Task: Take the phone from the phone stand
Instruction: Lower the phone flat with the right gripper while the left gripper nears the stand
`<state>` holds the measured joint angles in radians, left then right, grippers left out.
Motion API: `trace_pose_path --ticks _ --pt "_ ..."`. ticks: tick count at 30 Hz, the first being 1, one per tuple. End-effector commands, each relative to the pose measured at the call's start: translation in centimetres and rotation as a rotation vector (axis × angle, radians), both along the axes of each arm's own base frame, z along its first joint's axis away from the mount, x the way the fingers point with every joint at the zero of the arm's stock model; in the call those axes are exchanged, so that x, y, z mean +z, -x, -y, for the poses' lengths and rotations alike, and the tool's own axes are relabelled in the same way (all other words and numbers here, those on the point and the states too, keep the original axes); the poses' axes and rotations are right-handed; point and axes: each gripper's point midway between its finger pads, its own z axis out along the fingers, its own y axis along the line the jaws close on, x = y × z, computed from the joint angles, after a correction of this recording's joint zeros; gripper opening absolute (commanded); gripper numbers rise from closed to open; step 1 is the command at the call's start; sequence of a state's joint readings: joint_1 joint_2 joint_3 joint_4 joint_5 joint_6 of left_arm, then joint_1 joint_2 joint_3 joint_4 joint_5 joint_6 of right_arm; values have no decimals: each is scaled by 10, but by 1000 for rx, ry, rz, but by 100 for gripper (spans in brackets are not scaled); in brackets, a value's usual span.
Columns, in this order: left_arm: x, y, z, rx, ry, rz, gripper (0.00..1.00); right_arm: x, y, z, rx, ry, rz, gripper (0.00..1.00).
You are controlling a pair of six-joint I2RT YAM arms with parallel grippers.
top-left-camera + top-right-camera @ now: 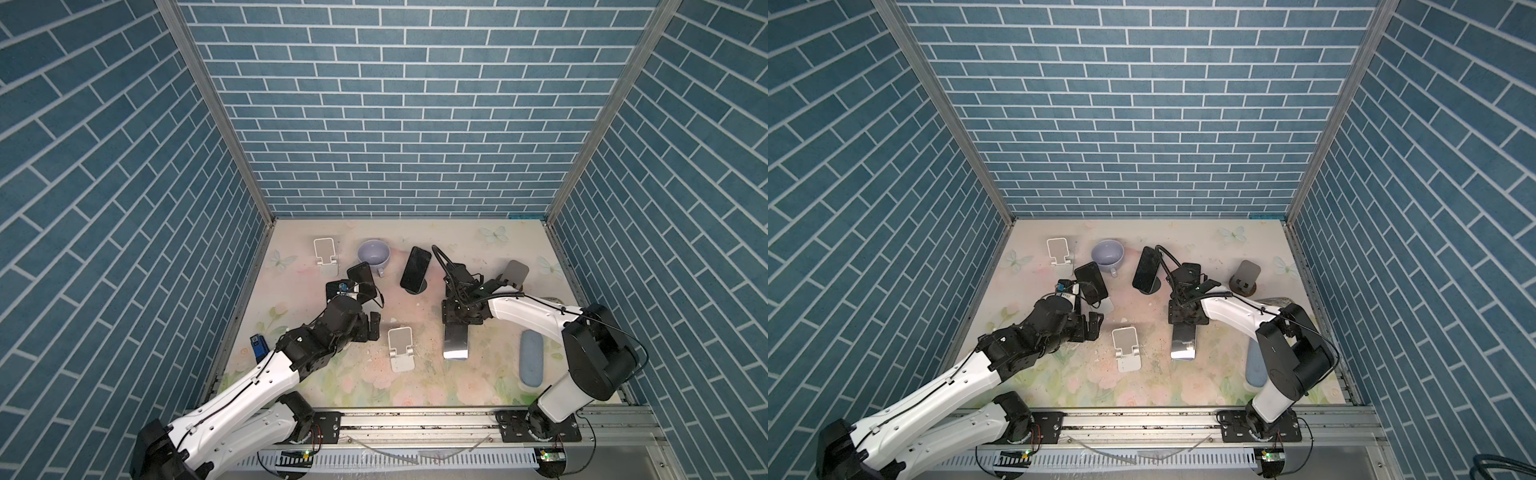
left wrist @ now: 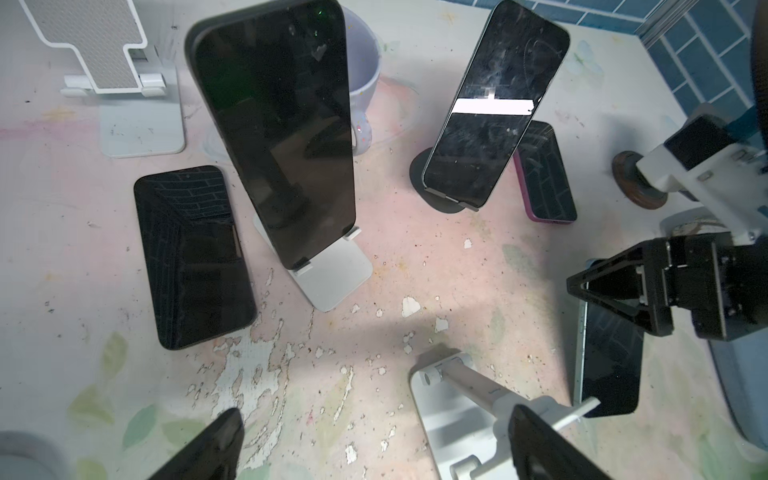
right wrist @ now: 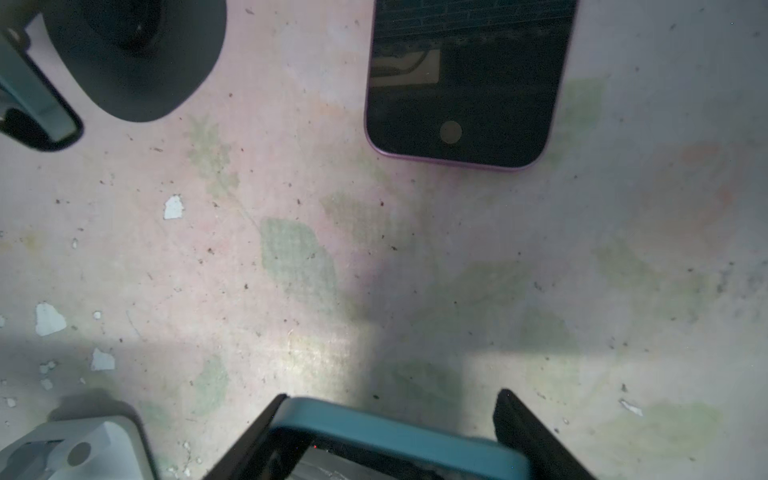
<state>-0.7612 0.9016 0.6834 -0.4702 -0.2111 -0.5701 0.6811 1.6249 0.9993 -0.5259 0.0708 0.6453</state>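
The right hand [image 1: 456,328] is closed on a teal-cased phone [image 1: 456,347] by its sides, low over the surface [image 1: 490,382]. The left hand [image 1: 372,326] hangs wide apart, empty.

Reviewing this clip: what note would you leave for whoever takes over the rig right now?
Left hand: open, empty, by the empty front stand.
Right hand: shut on the teal-cased phone, low at the table; contact unclear.
Done: black phone and purple-cased phone lie flat on the table.
Left: set down the teal-cased phone, then lift the left phone off its white stand and the middle phone off its round black stand.
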Motion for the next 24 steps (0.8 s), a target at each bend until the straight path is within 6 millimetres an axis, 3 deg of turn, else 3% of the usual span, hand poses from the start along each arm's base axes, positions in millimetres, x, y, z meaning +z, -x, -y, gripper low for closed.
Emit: trace_pose_path --ticks 1,14,24 --pt "14 -4 -2 70 -30 40 100 -16 0 7 29 48 -20 44" --pt "24 3 18 124 -141 125 100 -35 -3 23 -42 106 -14 47" --pt "15 8 34 126 -172 103 100 -46 3 25 -75 102 -45 52"
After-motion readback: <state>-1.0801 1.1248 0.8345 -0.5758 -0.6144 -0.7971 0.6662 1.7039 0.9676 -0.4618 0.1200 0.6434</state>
